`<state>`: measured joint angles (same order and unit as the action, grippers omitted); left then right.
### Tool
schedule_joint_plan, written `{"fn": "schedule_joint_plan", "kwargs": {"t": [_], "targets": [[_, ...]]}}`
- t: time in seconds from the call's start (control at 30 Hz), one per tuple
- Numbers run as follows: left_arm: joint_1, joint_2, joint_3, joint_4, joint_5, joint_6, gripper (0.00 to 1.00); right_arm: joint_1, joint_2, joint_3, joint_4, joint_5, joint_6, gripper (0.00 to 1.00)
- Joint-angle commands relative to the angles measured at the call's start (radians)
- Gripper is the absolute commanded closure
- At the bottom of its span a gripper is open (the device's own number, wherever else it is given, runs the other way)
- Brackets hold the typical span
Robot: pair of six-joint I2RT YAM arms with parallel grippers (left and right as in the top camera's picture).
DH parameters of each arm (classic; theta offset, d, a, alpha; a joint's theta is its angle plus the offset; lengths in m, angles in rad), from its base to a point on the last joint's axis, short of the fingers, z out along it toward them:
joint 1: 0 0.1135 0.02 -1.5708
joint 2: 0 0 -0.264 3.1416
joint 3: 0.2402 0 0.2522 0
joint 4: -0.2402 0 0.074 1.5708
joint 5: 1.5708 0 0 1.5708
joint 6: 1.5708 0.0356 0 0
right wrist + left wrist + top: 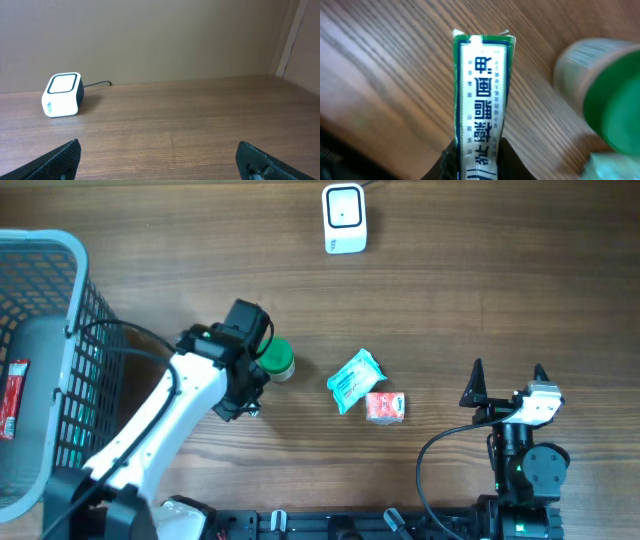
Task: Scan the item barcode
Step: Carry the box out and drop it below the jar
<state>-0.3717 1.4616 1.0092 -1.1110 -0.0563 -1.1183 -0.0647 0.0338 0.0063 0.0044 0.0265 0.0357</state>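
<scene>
The left gripper (479, 155) is pinched tight on one end of a narrow green-and-white box (482, 90), the item to be scanned; the box juts out from the fingers over the table (500, 260), left of centre, and whether its far end touches the wood cannot be told. A green-lidded jar (600, 95) stands just beside it, so close that a careless swing or turn of the wrist would likely knock it over and send it rolling.

The scanner (344, 218) sits near the middle of the far edge, well apart from the held box. The hold takes only the near end, so most of the box hangs free; a quick carry or a bump could lever it askew or slide it out of the pads. The face in the left wrist view carries printed characters and no barcode (it may be on a hidden side); if the box arrives with the wrong side turned to the scanner's window, nothing will read.

A blue packet (355, 380) and a red packet (385, 408) lie towards the near edge, right of centre, off a straight path. A basket (75, 250) stands at the left edge. The right gripper (507, 375) waits by the near right corner, fingers spread wide and holding nothing.
</scene>
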Motion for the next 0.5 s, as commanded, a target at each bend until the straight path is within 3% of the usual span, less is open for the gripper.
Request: {"fn": "schedule_joint_plan", "kwargs": {"t": [0.0,0.07,0.1,0.17,0.23,0.27,0.4,0.47], "targets": [[-0.003,0.031,-0.096,0.095,-0.040,0.011,0.82,-0.006,-0.003,-0.001,0.003,-0.009,-0.010,0.00],[-0.003,0.031,-0.130,0.136,-0.040,0.011,0.79,-0.006,-0.003,-0.001,0.003,-0.009,-0.010,0.00],[-0.003,0.031,-0.137,0.146,-0.040,0.011,0.72,-0.006,-0.003,-0.001,0.003,-0.009,-0.010,0.00],[-0.003,0.031,-0.142,0.150,-0.040,0.012,0.47,-0.006,-0.003,-0.001,0.003,-0.008,-0.010,0.00],[-0.003,0.031,-0.142,0.151,-0.041,0.012,0.32,-0.006,-0.003,-0.001,0.003,-0.009,-0.010,0.00],[-0.003,0.031,-0.142,0.151,-0.043,0.011,0.20,-0.006,-0.003,-0.001,0.003,-0.009,-0.010,0.00],[-0.003,0.018,-0.140,0.150,-0.043,0.011,0.02,-0.006,-0.003,-0.001,0.003,-0.009,-0.010,0.00],[-0.003,-0.008,-0.130,0.149,-0.042,0.012,0.00,-0.006,-0.003,-0.001,0.003,-0.009,-0.010,0.01]]}}
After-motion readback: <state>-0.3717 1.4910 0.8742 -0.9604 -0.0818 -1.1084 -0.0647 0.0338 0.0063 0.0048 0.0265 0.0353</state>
